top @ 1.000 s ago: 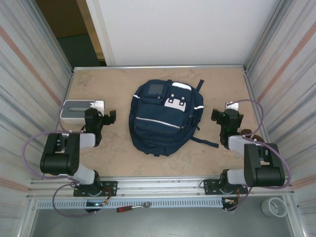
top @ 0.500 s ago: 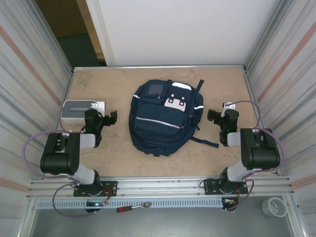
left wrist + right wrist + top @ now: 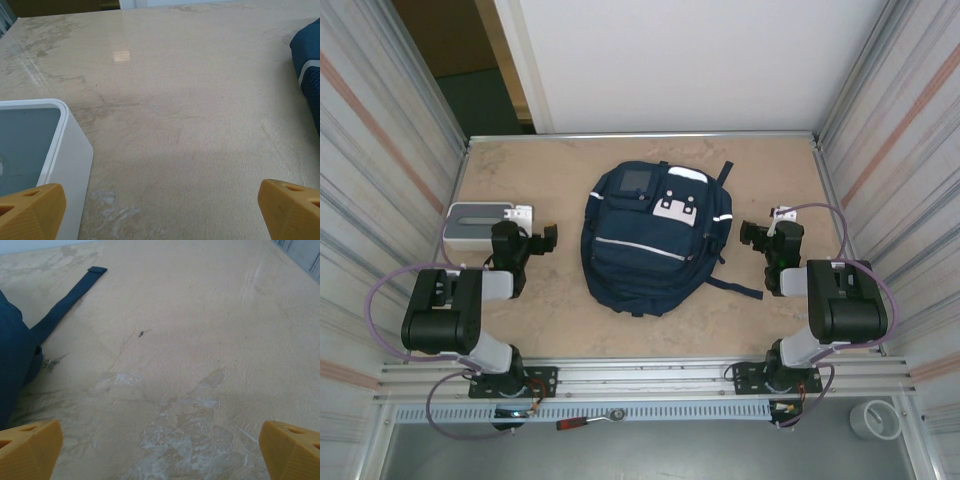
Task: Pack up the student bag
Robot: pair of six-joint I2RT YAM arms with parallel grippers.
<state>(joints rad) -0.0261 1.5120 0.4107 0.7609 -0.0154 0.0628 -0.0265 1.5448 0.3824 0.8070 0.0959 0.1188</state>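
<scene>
I have the student bag (image 3: 650, 240), navy woven fabric with white stripes, lying flat mid-table (image 3: 520, 180) between the arms. The left fingers (image 3: 30, 212), orange and wedge-shaped, are spread wide beside a glossy round-cornered white box (image 3: 75, 160). The right fingers (image 3: 30, 447) are equally wide; up close I make out chalky scuffs and a flat webbing strap (image 3: 67, 300).

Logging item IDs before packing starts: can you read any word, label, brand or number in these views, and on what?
No text is readable in any view.
White patch on the student bag: four small dark marks, too small to read as letters.
Grey square panel: blank or too blurred to tell.
Grey-white box: no print visible.
</scene>
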